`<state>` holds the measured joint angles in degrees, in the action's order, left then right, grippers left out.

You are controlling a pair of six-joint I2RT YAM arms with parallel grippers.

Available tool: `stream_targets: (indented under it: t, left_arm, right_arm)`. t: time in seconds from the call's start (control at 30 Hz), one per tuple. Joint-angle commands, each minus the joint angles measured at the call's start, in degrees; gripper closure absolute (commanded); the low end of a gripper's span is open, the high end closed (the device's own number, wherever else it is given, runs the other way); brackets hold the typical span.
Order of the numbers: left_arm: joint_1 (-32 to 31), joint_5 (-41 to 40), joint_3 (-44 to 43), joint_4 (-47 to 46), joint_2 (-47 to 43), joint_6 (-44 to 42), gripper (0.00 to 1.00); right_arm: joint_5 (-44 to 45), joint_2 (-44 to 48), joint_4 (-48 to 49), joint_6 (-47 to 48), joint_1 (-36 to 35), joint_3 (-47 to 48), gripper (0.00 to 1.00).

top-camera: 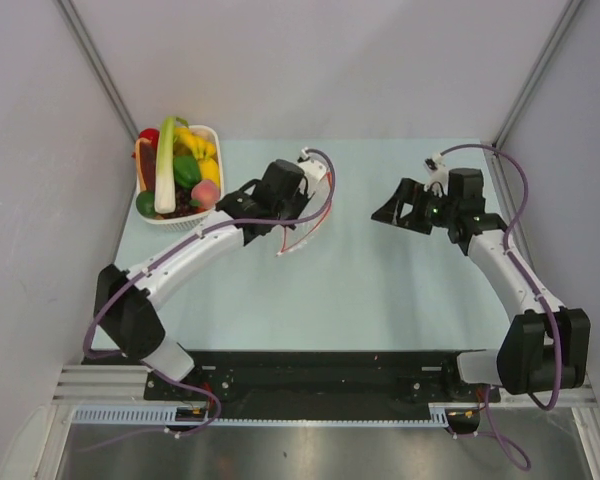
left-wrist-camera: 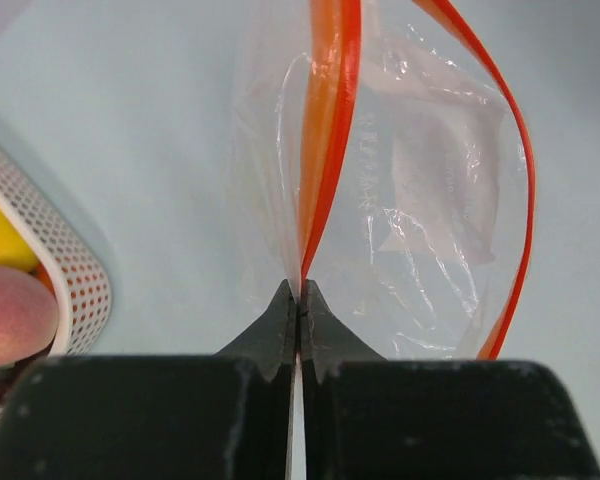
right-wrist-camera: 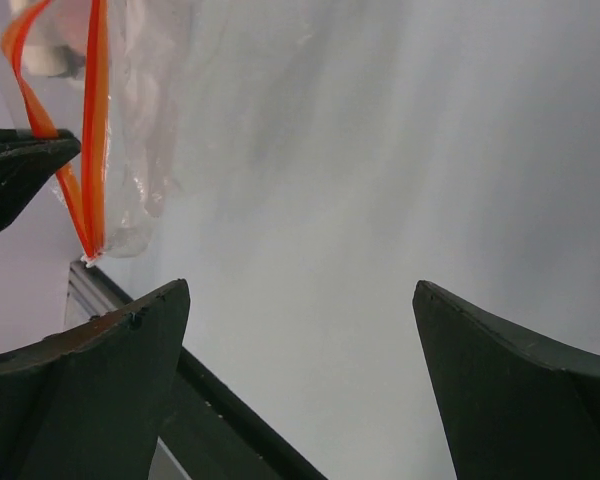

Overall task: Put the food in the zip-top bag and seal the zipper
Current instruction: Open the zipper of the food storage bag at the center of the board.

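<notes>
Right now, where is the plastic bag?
In the top view, the bag is left of centre over the table, just right of the white basket, with the left gripper shut on its orange mouth strip.

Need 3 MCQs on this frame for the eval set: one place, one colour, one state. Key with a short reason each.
1. Where is the toy food?
A. In the white basket at the table's far left
B. Inside the bag
C. Scattered at the table's near edge

2. What colour is the zipper strip along the mouth of the zip-top bag?
A. Blue
B. Green
C. Orange-red

3. What state is the left end effector in?
A. Open above the basket
B. Shut on the zipper strip
C. Open, holding a fruit

Key:
1 A: the top view shows all the pieces piled in the basket, and the bag looks empty.
2 C: both wrist views show orange-red bands on clear plastic.
3 B: the left wrist view shows the fingertips pressed together with one strip pinched between them.
</notes>
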<state>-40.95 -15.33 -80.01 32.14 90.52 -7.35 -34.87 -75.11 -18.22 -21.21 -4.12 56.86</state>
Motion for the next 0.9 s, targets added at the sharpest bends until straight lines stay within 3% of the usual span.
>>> stream_targets:
  t: [0.0, 0.27, 0.43, 0.53, 0.8, 0.83, 0.87]
  left_arm:
    - [-0.2, 7.5, -5.5, 3.3, -1.7, 9.1, 1.00]
    - [-0.2, 8.2, -9.5, 3.5, 0.6, 17.4, 1.00]
    - [-0.2, 11.1, -10.6, 1.9, 1.0, 21.1, 1.00]
    - [-0.1, 12.7, -12.3, 2.0, 1.7, 22.8, 1.00]
    - [1.0, 16.5, -11.1, 2.0, 1.2, 25.4, 1.00]
    - [1.5, 17.1, -10.4, 1.9, 0.8, 25.7, 1.00]
    - [2.5, 17.8, -9.0, 1.5, 0.4, 25.9, 1.00]
  right_arm:
    - [-1.6, -0.8, 2.8, -4.3, -4.5, 6.4, 0.00]
    - [-3.1, 0.9, 5.0, -6.9, -8.4, 8.4, 0.00]
    - [-0.6, -3.4, 4.9, -6.8, -11.6, 10.0, 0.04]
    - [0.2, -5.9, 5.6, -7.2, -13.7, 11.9, 0.13]
    - [4.7, -8.9, 3.6, -4.8, -16.6, 15.2, 0.54]
    - [5.0, -8.8, 3.3, -4.6, -16.5, 14.9, 0.60]
    - [5.6, -8.2, 3.4, -4.5, -16.4, 14.6, 0.75]
